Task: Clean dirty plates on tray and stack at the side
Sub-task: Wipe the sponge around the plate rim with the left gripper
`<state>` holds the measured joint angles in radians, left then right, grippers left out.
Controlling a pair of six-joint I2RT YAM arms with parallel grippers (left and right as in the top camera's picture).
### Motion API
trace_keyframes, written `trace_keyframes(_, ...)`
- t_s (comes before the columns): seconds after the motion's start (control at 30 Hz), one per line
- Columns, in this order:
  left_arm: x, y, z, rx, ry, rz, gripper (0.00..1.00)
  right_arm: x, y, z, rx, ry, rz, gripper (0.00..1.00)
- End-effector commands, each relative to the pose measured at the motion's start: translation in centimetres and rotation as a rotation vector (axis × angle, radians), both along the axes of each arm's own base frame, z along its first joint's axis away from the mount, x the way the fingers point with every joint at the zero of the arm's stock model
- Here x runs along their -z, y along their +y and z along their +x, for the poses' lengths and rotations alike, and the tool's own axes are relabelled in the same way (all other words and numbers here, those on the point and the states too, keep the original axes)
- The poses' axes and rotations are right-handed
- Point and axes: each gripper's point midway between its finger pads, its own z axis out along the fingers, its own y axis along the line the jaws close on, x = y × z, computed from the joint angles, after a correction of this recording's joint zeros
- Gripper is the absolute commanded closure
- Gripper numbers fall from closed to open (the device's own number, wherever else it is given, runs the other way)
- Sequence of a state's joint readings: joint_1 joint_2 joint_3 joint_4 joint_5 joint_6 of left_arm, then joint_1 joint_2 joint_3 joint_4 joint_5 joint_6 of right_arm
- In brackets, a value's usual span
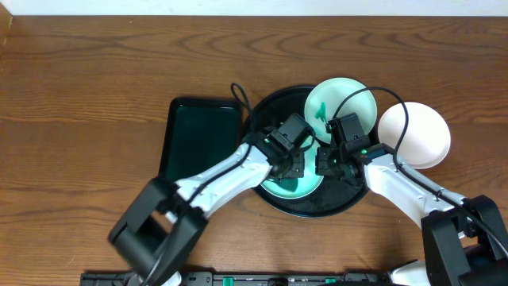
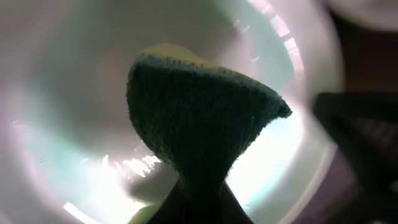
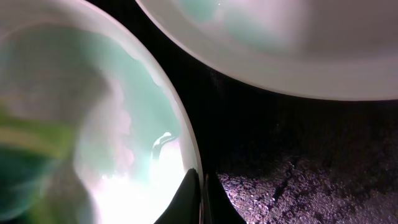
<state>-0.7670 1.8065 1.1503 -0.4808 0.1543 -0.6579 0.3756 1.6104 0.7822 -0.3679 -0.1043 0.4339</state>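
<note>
Three round glossy plates; one pale mint plate (image 1: 305, 189) lies on the large round black tray (image 1: 317, 208) under the left hand (image 1: 292, 165), clenched on a green scouring sponge (image 2: 199, 124); right hand (image 3: 199, 190) pinched shut at its rim.

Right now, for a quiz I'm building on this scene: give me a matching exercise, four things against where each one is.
1 sponge
2 green-smeared plate
3 plain white plate
4 rectangular green tray

A on the table, left of the black tray
B in the left jaws
C at the black tray's far-right rim
D on the table, right of the black tray

Pairs: 1-B, 2-C, 3-D, 4-A
</note>
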Motion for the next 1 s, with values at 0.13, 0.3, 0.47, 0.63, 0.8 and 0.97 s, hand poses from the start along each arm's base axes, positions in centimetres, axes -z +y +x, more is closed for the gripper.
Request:
trace_keyframes(0.13, -6.0, 2.0, 2.8, -0.088, -0.199, -0.017, 0.92, 0.3, 0.7, -0.5, -0.02, 0.019, 0.028, 0.99)
trace_keyframes(0.3, -5.1, 3.7, 3.5, -0.127, -0.241, 0.072, 0.93, 0.3, 0.7, -0.5, -0.02, 0.019, 0.028, 0.99)
trace_keyframes(0.47, -3.8, 4.5, 3.6, -0.137, -0.237, 0.122, 0.92, 0.3, 0.7, -0.5, -0.02, 0.019, 0.028, 0.99)
trace_keyframes(0.63, -1.8, 4.5, 3.6, -0.135, -0.205, 0.154, 0.93, 0.3, 0.7, -0.5, -0.02, 0.019, 0.028, 0.99)
trace_keyframes(0.8, 0.4, 4.5, 3.4, -0.14, -0.163, 0.182, 0.93, 0.3, 0.7, -0.5, -0.02, 0.019, 0.028, 0.99)
trace_keyframes(0.97, 1.6, 4.6, 3.1, -0.145, -0.138, 0.201, 0.93, 0.3, 0.7, -0.5, -0.02, 0.019, 0.028, 0.99)
